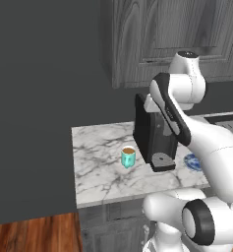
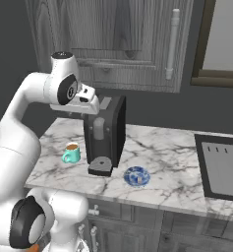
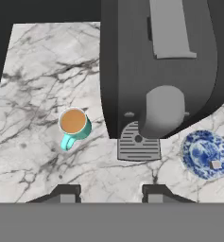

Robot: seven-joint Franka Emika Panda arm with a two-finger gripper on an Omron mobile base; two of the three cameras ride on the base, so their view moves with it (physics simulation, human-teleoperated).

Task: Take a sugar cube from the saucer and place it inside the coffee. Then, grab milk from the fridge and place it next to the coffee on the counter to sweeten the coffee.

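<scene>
On the white marble table stands a black coffee machine. To its left sits the small teal cup of coffee, full of brown drink, with its handle toward the near edge. To the machine's right lies the blue and white saucer, and a tiny white sugar cube rests on its right side. The cup and the saucer are apart, with the machine's grey drip tray between them. The claw hangs high above the machine, looking down. Its two tips stand apart and nothing is between them. Grey wood cabinets hang on the far wall.
</scene>
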